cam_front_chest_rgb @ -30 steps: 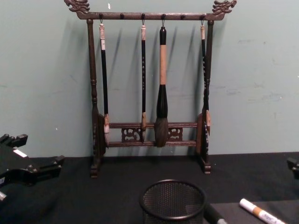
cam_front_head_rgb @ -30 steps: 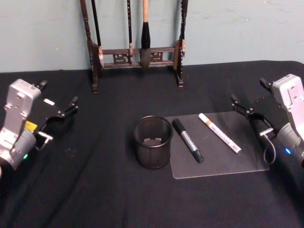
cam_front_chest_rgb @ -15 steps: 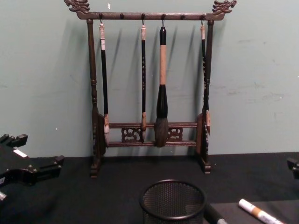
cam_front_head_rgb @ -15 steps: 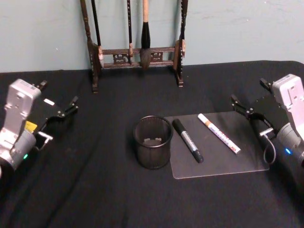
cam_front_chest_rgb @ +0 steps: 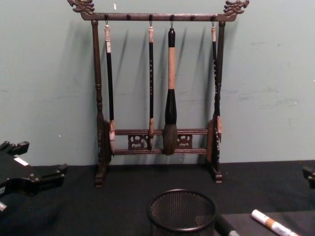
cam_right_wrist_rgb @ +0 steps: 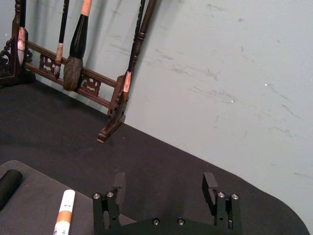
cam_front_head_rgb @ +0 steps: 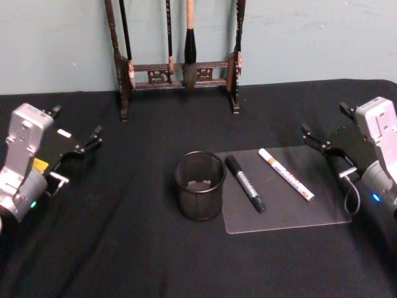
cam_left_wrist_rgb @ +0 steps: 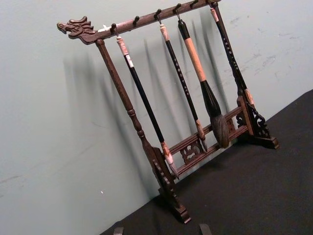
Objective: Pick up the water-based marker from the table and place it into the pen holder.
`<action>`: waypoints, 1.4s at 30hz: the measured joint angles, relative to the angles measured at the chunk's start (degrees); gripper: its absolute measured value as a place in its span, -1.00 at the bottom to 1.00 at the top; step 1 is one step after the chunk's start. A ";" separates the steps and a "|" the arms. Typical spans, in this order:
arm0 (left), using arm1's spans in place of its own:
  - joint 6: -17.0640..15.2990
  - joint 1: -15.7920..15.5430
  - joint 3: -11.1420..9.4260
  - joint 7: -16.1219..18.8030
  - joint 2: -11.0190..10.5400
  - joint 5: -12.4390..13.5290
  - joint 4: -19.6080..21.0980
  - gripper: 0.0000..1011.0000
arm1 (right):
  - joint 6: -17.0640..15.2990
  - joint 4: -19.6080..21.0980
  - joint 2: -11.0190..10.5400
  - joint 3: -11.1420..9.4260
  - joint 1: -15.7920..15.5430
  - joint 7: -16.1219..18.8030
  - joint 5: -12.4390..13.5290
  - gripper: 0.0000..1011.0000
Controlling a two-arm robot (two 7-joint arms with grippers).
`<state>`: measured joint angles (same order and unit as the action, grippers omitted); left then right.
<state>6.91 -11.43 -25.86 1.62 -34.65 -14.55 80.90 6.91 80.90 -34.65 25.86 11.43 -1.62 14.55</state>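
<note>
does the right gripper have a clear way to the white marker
Probably yes: the right gripper is open near the far right corner of the mat, and nothing stands between it and the white marker. The black marker and pen holder lie farther left.

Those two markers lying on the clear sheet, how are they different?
The black marker is thicker, with a grey label; the white marker is slimmer, with an orange band. The black marker lies next to the pen holder; the white marker lies farther off. Both lie flat on the clear sheet, slanted alike.
</note>
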 joint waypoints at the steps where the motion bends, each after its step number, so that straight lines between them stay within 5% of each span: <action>1: 0.00 0.00 0.00 0.00 0.00 0.00 0.00 0.98 | 0.00 0.00 0.00 0.00 0.00 0.00 0.00 0.98; 32: 0.00 0.00 0.00 0.00 0.00 0.00 0.00 0.98 | -0.02 0.09 -0.01 -0.11 -0.11 0.09 -0.01 0.98; 42: 0.00 0.00 0.00 0.00 0.00 0.00 0.00 0.98 | -3.78 2.57 -0.47 -1.95 -1.36 6.19 3.89 0.98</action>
<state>6.91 -11.43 -25.86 1.62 -34.65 -14.55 80.90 3.13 83.47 -35.12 23.91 10.07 4.57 18.43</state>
